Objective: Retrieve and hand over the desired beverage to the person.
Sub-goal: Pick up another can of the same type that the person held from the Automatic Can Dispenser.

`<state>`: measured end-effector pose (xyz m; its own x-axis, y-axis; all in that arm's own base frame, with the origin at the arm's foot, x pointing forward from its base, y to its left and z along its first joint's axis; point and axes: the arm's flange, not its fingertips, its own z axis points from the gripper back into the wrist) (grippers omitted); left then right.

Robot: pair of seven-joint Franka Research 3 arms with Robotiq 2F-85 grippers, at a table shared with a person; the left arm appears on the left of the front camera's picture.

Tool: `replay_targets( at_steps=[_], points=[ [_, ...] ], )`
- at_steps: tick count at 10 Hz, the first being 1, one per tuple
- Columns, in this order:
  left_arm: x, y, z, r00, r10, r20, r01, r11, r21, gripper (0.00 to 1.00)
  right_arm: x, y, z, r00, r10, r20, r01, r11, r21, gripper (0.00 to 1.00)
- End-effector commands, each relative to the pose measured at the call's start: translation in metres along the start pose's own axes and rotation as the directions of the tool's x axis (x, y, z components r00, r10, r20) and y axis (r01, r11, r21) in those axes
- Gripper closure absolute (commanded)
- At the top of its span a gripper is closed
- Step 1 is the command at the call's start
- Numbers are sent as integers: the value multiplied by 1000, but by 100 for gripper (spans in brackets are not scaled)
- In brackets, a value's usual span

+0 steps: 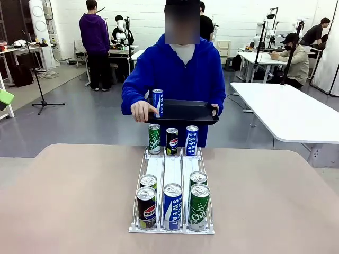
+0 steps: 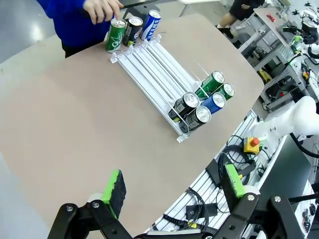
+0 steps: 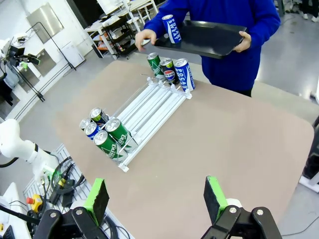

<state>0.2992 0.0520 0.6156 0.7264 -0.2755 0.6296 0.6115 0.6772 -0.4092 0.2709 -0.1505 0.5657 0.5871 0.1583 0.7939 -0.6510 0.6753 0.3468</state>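
- The left gripper (image 2: 174, 186) hangs over the near edge of the table (image 2: 65, 129), its green pads (image 2: 114, 191) wide apart.
- A white rack (image 2: 154, 69) holds three cans (image 2: 132, 30) at the far end and five cans (image 2: 202, 107) at the near end.
- The person's hand (image 2: 102, 9) is just above the green can (image 2: 116, 35).

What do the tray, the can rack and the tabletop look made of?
Tray: probably plastic, black and semi-gloss, with a soft sheen along its moulded rim.
Can rack: glossy white lanes, likely plastic, with thin dividers that look like wire.
Tabletop: beige and matte, maybe laminate; it looks flat, with no grain or glare.
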Motion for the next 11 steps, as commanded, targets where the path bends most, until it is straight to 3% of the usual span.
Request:
replay_targets(
  at_steps=[1, 11],
  points=[
    [-2, 0, 2, 1000, -10, 1, 10, 1000, 2, 0, 4, -1, 0, 1000, 8, 28, -9, 1000, 24, 0],
    [-2, 0, 2, 1000, -10, 1, 10, 1000, 2, 0, 4, -1, 0, 1000, 8, 28, -9, 1000, 24, 0]
  ],
)
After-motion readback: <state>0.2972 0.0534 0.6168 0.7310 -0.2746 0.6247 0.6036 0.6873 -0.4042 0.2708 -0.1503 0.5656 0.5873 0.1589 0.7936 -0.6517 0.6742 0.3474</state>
